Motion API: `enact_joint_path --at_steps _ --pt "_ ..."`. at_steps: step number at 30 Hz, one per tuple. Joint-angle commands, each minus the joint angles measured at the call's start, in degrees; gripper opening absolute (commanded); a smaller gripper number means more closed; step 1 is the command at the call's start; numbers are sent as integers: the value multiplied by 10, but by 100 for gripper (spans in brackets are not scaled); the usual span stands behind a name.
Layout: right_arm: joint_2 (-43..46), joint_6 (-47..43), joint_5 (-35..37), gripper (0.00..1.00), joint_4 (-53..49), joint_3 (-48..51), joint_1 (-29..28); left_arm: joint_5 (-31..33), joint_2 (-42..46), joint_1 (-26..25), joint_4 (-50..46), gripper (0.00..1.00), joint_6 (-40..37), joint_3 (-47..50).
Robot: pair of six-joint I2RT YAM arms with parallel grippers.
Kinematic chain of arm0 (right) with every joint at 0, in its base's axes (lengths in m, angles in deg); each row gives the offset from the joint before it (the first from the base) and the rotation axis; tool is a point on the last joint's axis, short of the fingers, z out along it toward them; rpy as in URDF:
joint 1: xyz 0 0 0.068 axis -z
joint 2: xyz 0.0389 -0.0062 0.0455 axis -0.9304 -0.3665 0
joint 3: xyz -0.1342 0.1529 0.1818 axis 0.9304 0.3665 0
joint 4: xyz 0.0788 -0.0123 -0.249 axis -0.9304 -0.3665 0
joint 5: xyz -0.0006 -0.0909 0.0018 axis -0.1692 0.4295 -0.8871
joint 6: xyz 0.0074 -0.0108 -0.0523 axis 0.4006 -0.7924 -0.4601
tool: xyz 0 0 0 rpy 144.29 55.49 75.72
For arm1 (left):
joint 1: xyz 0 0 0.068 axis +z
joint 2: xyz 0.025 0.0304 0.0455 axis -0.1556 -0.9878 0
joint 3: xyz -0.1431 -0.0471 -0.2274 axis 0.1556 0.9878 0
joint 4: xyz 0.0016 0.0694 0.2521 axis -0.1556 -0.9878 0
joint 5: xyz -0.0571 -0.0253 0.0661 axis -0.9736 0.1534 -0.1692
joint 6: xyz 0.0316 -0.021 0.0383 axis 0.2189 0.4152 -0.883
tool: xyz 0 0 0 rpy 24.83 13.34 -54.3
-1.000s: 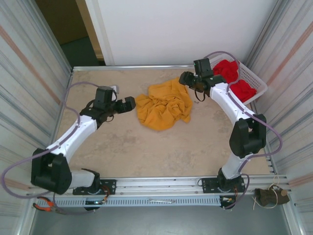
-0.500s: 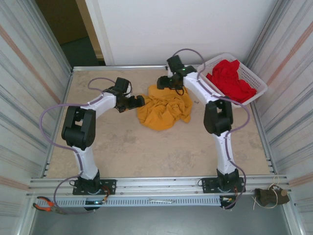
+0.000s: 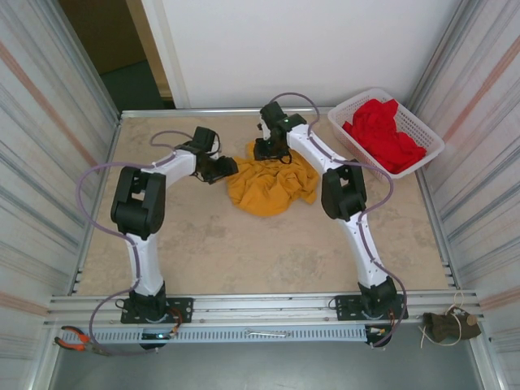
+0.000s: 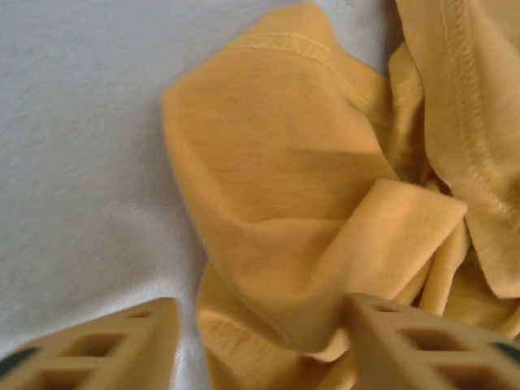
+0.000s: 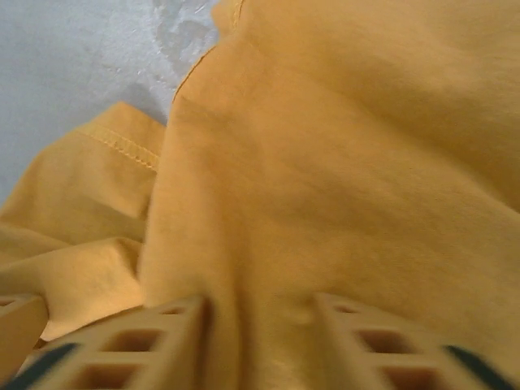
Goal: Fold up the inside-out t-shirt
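Your right gripper [image 5: 260, 317] has its jaws drawn in on a ridge of the mustard-yellow t-shirt [image 5: 349, 162]. Cloth fills the narrow gap between the fingers, so take it as still closing on the fabric at the heap's far edge. Your left gripper [image 4: 260, 329] is looser. Its jaws stand apart astride a fold at the heap's left edge, and a strip of bare table [image 4: 81, 162] shows between the left finger and the cloth, so nothing is gripped there yet.

From above, the shirt is a crumpled heap on the far middle of the table, between the two grippers. Raised seam stitching shows along its hems in the wrist views, which fits a garment lying inside out. No fold has been made and no part lies flat. By my reading you are at the very start, taking hold at two points. Lifting, spreading the shirt flat and every fold are yet to come.

The tabletop is pale and mottled like stone, and bare around the heap. A white plastic basket [image 3: 431, 150] in the far right corner holds a red garment [image 3: 380, 132], apart from the shirt. Corrugated metal panels [image 3: 49, 122] close in the left and right sides, with a white wall [image 3: 309, 49] at the far end. Orange-handled pliers [image 3: 75, 341] lie by the near rail on the left.
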State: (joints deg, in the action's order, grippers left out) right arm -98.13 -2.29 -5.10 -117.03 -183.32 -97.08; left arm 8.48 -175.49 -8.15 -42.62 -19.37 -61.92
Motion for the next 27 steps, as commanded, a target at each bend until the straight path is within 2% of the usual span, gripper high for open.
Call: enact_joint_path --at_steps 1,2,3,7,12,17,21,27 --pt "34 9 -40 0 -10 15 28 -17 -14 -6 14 21 -1 -7" --pt "55 15 -52 0 -3 26 40 -11 -9 -6 10 6 -9 -14" --pt "82 23 -62 0 6 39 52 -2 2 -4 6 0 -17 -20" --pt "208 61 -81 0 65 102 97 3 62 24 -10 0 -40 -58" --pt "364 143 -109 0 168 189 156 -64 127 94 -4 0 -3 -123" --pt "475 187 -118 0 245 276 178 -110 184 124 16 0 24 -149" --pt "561 207 -108 0 304 377 174 -120 241 126 31 0 28 -110" --pt "689 214 -64 0 337 581 145 -108 345 125 53 0 34 41"
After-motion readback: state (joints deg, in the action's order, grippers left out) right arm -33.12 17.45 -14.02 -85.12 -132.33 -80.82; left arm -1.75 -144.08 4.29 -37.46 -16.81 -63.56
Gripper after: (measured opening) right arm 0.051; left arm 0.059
